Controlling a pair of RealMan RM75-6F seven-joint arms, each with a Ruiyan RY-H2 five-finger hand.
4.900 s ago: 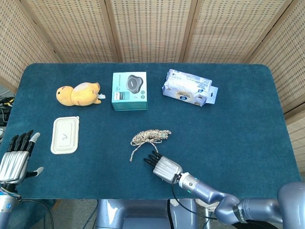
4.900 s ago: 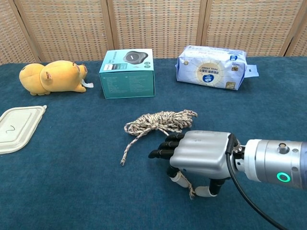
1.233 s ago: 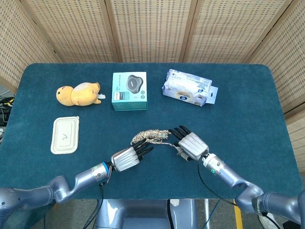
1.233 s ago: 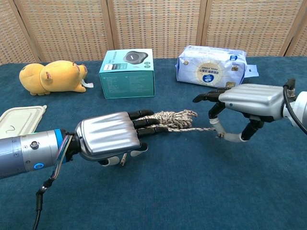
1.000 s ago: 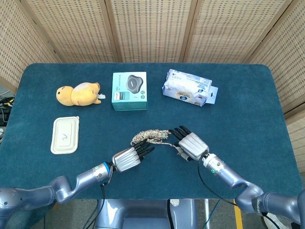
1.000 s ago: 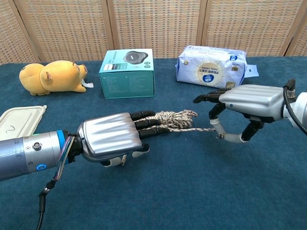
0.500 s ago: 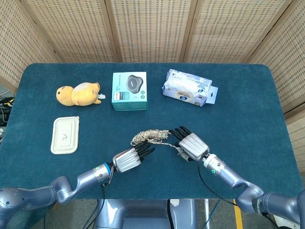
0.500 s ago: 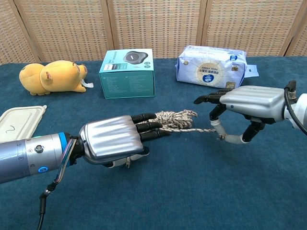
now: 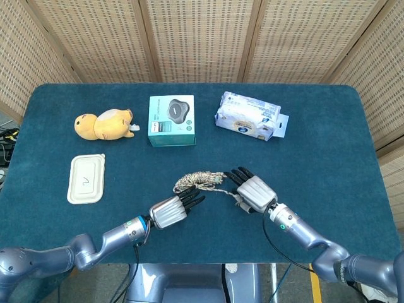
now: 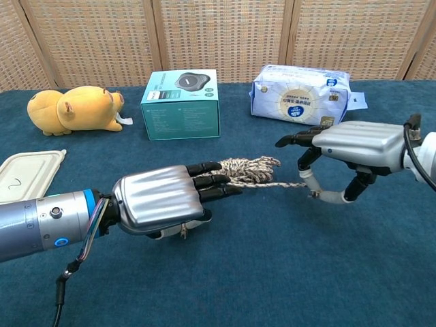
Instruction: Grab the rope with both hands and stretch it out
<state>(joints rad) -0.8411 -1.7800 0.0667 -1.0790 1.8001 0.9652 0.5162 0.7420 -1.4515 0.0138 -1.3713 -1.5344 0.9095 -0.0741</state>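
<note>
The speckled rope (image 9: 201, 180) lies bunched in a small coil (image 10: 248, 167) at mid-table, and one strand runs taut from it to the right. My right hand (image 9: 254, 192) hangs just right of the coil and pinches that strand's end between thumb and a finger (image 10: 312, 187), the other fingers spread. My left hand (image 10: 160, 201) hovers palm down over the coil's left side, fingers stretched out across the rope. A short rope tail (image 10: 181, 232) shows under its palm. The left hand (image 9: 169, 211) pinches that tail between thumb and finger.
A yellow plush toy (image 9: 104, 123) and a white lidded container (image 9: 86, 178) lie at the left. A teal box (image 9: 171, 120) and a pack of wipes (image 9: 249, 115) stand behind the rope. Blue cloth covers the table.
My left hand has come a long way in and down to the rope. The right hand and its pinched strand have moved across and up a little.
</note>
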